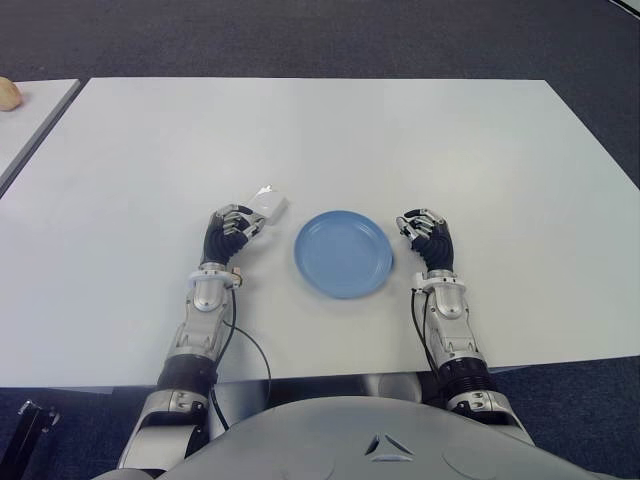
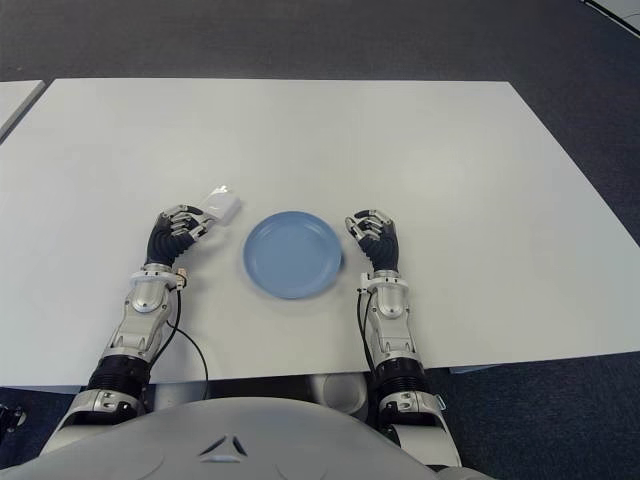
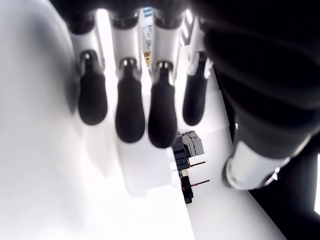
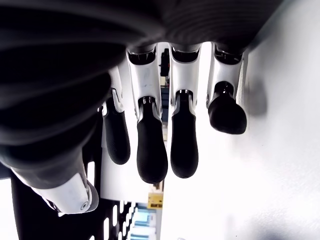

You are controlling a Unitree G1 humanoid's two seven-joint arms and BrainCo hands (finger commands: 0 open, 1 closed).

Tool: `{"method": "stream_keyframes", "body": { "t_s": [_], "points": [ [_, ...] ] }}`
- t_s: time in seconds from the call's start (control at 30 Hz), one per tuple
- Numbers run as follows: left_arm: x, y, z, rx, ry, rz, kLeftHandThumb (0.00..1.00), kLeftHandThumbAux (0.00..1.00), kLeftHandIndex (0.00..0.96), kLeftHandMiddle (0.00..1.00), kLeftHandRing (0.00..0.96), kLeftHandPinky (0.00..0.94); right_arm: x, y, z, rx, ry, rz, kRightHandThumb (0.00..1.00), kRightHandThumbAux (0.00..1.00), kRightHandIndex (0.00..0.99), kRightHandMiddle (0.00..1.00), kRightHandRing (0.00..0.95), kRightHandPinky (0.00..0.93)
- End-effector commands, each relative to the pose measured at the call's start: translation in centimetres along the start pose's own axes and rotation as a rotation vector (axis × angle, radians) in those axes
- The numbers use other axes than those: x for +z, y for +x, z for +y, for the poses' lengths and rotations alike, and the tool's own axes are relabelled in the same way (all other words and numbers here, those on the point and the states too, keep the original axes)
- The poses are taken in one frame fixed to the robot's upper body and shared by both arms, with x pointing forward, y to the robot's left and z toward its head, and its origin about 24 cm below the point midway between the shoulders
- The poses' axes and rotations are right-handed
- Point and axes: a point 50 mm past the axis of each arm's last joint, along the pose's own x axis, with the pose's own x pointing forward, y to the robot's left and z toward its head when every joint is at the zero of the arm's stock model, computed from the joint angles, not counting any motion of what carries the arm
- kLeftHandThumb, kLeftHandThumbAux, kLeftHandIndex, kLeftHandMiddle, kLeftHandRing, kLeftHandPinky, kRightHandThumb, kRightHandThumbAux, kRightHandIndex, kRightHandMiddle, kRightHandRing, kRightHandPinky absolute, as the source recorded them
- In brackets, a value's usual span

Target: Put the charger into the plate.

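The white charger (image 1: 269, 206) lies on the white table (image 1: 400, 140), left of the round blue plate (image 1: 343, 252) and just past my left hand's fingertips. My left hand (image 1: 232, 228) shows beside the plate's left rim, fingers loosely bent and holding nothing. In its wrist view the charger (image 3: 146, 170) appears as a white block behind the dark fingertips (image 3: 130, 110), with a gap to the thumb. My right hand (image 1: 424, 232) shows at the plate's right rim, its relaxed fingers (image 4: 151, 150) around nothing. Nothing is on the plate.
A second table (image 1: 30, 115) adjoins at the far left, with a small pale object (image 1: 8, 94) on it. Dark carpet (image 1: 320, 40) surrounds the tables. A black cable (image 1: 250, 345) runs along my left forearm near the table's front edge.
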Motion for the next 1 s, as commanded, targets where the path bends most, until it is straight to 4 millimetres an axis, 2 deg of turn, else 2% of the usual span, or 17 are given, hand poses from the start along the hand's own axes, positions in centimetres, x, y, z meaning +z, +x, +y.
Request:
{"method": "stream_keyframes", "body": {
  "t_s": [0.03,0.63,0.73,0.83,0.97,1.0],
  "points": [
    [-0.5,-0.3,0.0,-0.017,0.017,0.028,0.710,0.715,0.434,0.648,0.645,0.609,-1.7,-0.8,0.1,0.002,-0.002,0.096,0.706,0.726,0.436,0.764,0.761,0.782],
    [0.4,-0.5,-0.2,0.035,0.040,-0.015,0.709,0.715,0.434,0.644,0.638,0.604,-1.6,-0.9,0.2,0.002,0.004,0.092,0.705,0.726,0.436,0.760,0.754,0.772],
    [0.7,-0.5,-0.2,0.067,0.096,-0.038,0.709,0.715,0.434,0.644,0.640,0.612,-1.6,-0.9,0.3,-0.001,0.004,0.092,0.705,0.726,0.436,0.762,0.757,0.775],
    [2.2,-0.6,-0.7,0.113,0.189,-0.080,0.709,0.716,0.433,0.646,0.643,0.624,-1.7,-0.9,0.3,-0.001,0.006,0.097,0.705,0.726,0.436,0.764,0.760,0.778],
    [3.6,-0.8,-1.2,0.167,0.276,-0.103,0.708,0.717,0.431,0.611,0.607,0.570,-1.8,-0.9,0.3,0.000,0.007,0.101,0.705,0.726,0.436,0.766,0.761,0.775],
    [3.7,-0.9,-1.3,0.178,0.293,-0.103,0.707,0.717,0.429,0.565,0.557,0.517,-1.8,-0.9,0.4,0.000,0.007,0.101,0.705,0.726,0.436,0.766,0.761,0.775]
  ]
}}
